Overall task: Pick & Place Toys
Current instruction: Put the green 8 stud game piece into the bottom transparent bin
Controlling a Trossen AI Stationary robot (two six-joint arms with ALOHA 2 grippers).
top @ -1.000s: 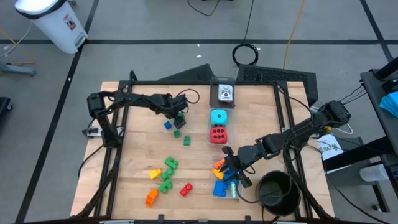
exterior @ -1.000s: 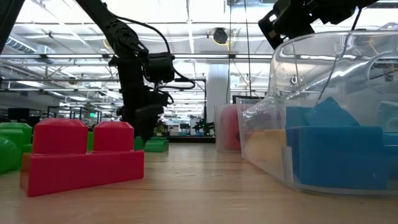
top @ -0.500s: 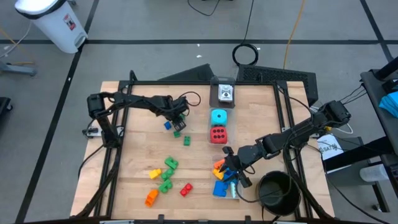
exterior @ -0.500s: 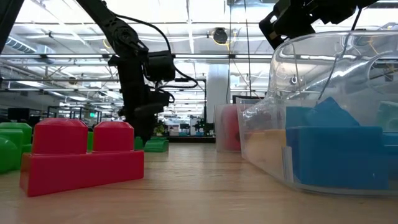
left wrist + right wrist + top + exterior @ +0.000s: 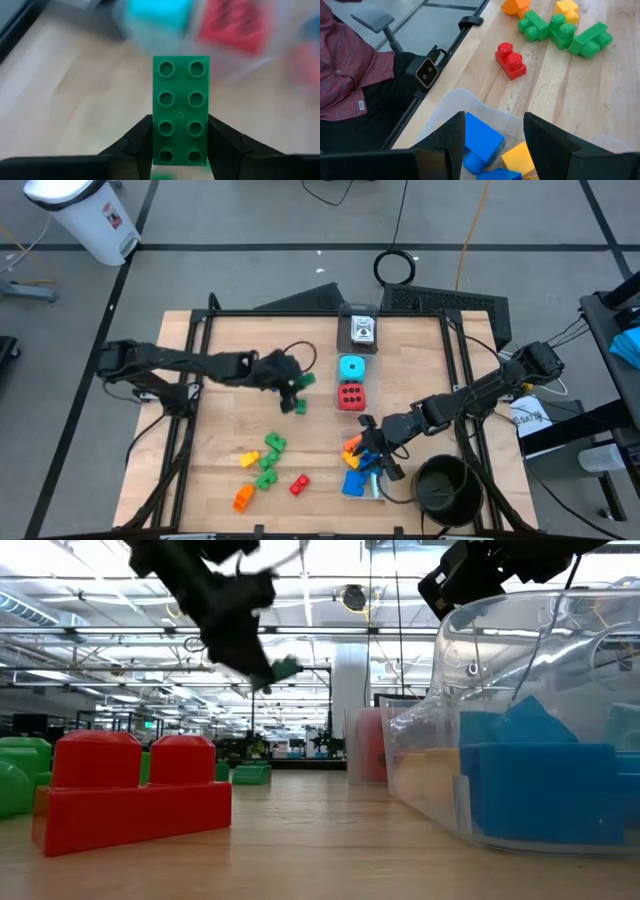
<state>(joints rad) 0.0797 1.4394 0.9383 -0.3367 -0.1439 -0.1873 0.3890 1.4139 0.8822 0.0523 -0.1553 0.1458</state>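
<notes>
Left gripper clamped on long green eight-stud plastic brick, lifted off bench for carrying; right gripper parted, empty, above clear plastic box.

A black round bowl is set at the table's four o'clock corner. A white bin is seen on the floor at ten o'clock.

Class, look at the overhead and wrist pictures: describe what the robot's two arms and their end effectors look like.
Both arms are dark, slim and jointed, with thin black cables looping alongside. The left end effector ends in two black, angular fingers with flat inner faces. The right end effector has the same two matte black wedge-shaped fingers. No markings show on either.
</notes>
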